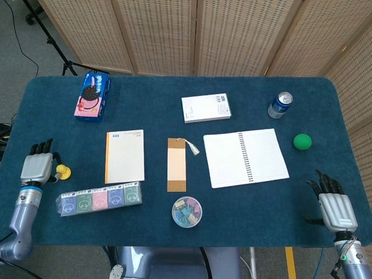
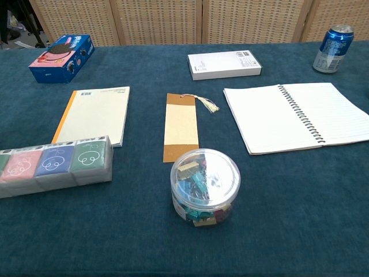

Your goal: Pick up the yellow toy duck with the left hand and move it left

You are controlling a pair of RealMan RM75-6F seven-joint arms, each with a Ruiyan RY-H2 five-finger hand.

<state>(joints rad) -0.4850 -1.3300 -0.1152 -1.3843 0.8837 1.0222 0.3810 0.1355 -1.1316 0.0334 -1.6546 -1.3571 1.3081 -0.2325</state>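
My left hand holds the yellow toy duck (image 1: 63, 171) over the blue cloth near the table's left edge, seen only in the head view. My left hand (image 1: 37, 167) is just left of it, palm down, fingers straight and pointing away from me; the duck sits by its thumb side with the thumb against it. My right hand (image 1: 336, 208) lies at the near right corner, fingers apart and holding nothing. The chest view shows neither hand nor the duck.
A row of tissue packs (image 1: 100, 199) lies right of the duck, with a beige notepad (image 1: 125, 156) behind it. Also present are a cookie box (image 1: 92, 96), bookmark (image 1: 176, 164), clip jar (image 1: 187, 211), white box (image 1: 206, 108), open notebook (image 1: 245, 157), can (image 1: 281, 104) and green ball (image 1: 302, 141).
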